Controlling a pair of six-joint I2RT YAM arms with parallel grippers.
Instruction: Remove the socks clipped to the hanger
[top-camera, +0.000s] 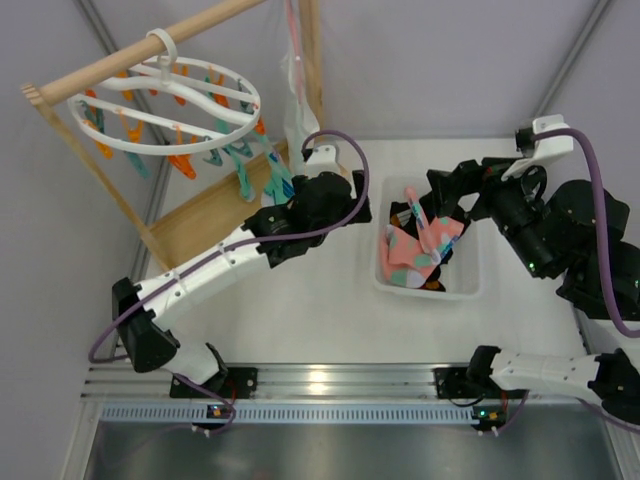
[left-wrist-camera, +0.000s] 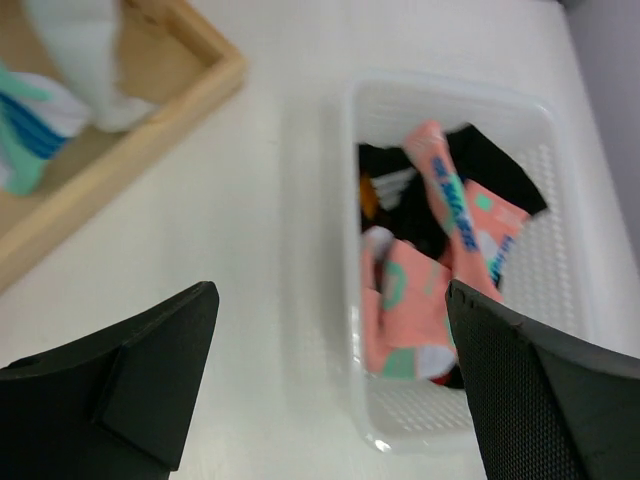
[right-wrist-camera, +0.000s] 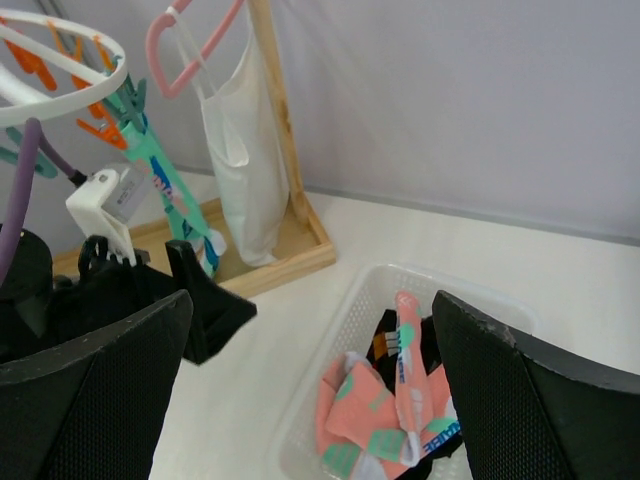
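left gripper (left-wrist-camera: 330, 330) fingers spread, empty | right gripper (right-wrist-camera: 310, 330) same | risk — yanking clipped teal sock (right-wrist-camera: 165, 200) swings hanger (top-camera: 165, 105) off wooden rail (top-camera: 140, 50)

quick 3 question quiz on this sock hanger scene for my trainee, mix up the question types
1. True or false: the left end effector grips a sock.
2. Where do the pink socks lie? A) in the white basket B) on the bare tabletop C) over the wooden rail
3. Fill in: the teal sock hangs from the ____.
Key: 1 false, its fingers stand apart with nothing between them. 2 A. 3 hanger.
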